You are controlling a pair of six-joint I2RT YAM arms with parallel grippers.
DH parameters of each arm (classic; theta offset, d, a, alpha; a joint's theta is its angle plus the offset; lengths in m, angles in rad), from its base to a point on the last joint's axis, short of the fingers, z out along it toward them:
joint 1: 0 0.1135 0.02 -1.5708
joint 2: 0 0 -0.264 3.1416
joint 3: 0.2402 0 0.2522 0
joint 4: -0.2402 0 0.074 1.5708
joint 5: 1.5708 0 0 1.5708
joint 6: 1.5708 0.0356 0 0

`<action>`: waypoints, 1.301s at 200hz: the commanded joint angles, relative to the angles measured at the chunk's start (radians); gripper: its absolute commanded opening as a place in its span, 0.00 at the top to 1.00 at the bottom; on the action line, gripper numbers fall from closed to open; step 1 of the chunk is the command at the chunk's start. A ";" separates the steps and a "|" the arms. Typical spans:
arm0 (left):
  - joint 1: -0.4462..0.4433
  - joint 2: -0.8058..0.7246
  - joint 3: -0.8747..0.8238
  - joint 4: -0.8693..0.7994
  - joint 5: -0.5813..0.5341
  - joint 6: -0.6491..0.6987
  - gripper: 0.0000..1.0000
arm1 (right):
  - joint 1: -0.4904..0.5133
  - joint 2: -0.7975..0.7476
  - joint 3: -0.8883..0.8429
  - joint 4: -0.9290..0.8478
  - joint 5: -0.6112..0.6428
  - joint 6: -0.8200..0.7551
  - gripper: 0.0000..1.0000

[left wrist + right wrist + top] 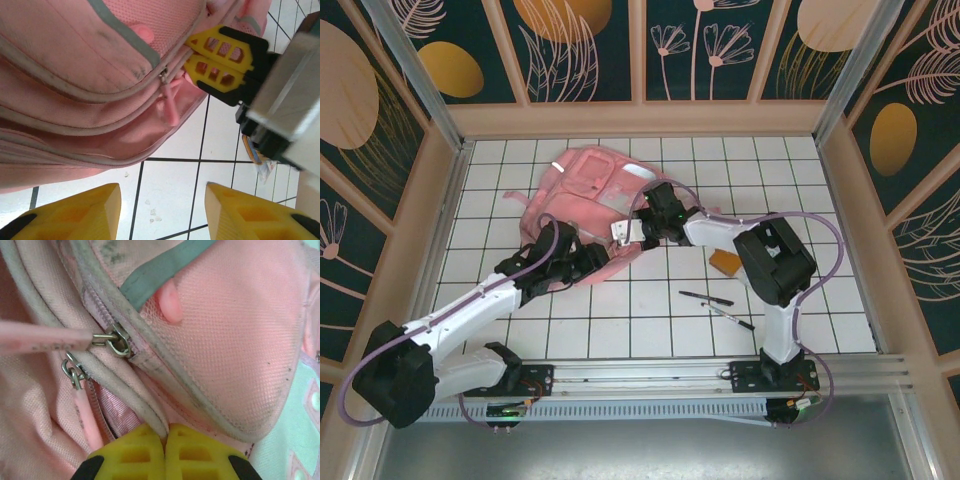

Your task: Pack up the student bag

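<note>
The right arm folds in from the right, elbow high, its right gripper (165, 435) pressed shut on a grey-piped zip seam (145, 407) of the student bag (582, 185). The bag is soft woven pink cloth, slumped on the white tiled table (800, 300). The left arm reaches low, and the left gripper (162, 192) hangs half open and empty, just short of the bag's near edge.

Top cam: above/behind me, looking down on whole desk (650, 300). Wrist cams: v. close on student bag (225, 340), sharing its zip area; L cam faces my right pincer (190, 52).
</note>
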 commanded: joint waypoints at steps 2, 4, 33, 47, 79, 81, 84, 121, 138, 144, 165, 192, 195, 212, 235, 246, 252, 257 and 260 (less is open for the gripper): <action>-0.003 0.004 0.041 0.003 -0.008 -0.023 0.54 | -0.045 -0.080 0.050 0.057 -0.171 0.231 1.00; -0.005 0.007 0.045 0.003 -0.006 -0.024 0.54 | -0.048 -0.083 0.051 0.065 -0.177 0.244 1.00; -0.026 0.028 0.103 0.001 -0.024 -0.035 0.55 | -0.059 -0.103 0.080 0.143 -0.192 0.372 1.00; -0.041 0.032 0.142 -0.033 -0.066 -0.040 0.55 | -0.060 -0.100 0.101 0.147 -0.200 0.409 1.00; -0.077 0.055 0.213 -0.123 -0.188 -0.101 0.55 | -0.060 -0.104 0.080 0.259 -0.239 0.559 1.00; -0.080 0.058 0.217 -0.129 -0.197 -0.109 0.55 | -0.060 -0.105 0.078 0.270 -0.241 0.571 1.00; -0.084 0.061 0.222 -0.136 -0.212 -0.121 0.55 | -0.058 -0.105 0.073 0.288 -0.244 0.590 1.00; -0.102 0.112 0.254 -0.194 -0.370 -0.187 0.55 | -0.053 -0.106 0.021 0.401 -0.309 0.680 1.00; -0.101 0.156 0.295 -0.228 -0.434 -0.183 0.53 | -0.047 -0.104 0.000 0.427 -0.332 0.703 1.00; -0.101 0.171 0.304 -0.242 -0.458 -0.191 0.50 | -0.043 -0.105 -0.006 0.436 -0.334 0.707 1.00; -0.101 0.200 0.334 -0.245 -0.529 -0.208 0.47 | -0.029 -0.111 -0.026 0.439 -0.333 0.698 1.00; -0.101 0.236 0.336 -0.167 -0.529 -0.194 0.45 | -0.013 -0.116 -0.053 0.436 -0.338 0.682 1.00; -0.101 0.243 0.336 -0.162 -0.525 -0.192 0.45 | -0.010 -0.119 -0.056 0.436 -0.341 0.681 1.00; -0.102 0.279 0.339 -0.159 -0.527 -0.192 0.44 | -0.001 -0.128 -0.071 0.440 -0.365 0.676 1.00; -0.100 0.300 0.329 -0.156 -0.586 -0.183 0.43 | 0.007 -0.150 -0.097 0.453 -0.397 0.675 1.00; -0.098 0.305 0.329 -0.153 -0.611 -0.154 0.45 | 0.008 -0.158 -0.107 0.461 -0.403 0.683 1.00; -0.098 0.302 0.327 -0.148 -0.616 -0.132 0.45 | 0.008 -0.161 -0.109 0.461 -0.399 0.688 1.00; -0.098 0.297 0.325 -0.141 -0.615 -0.115 0.46 | 0.008 -0.161 -0.107 0.458 -0.394 0.688 1.00; -0.098 0.293 0.323 -0.136 -0.610 -0.106 0.46 | 0.008 -0.161 -0.107 0.450 -0.391 0.687 1.00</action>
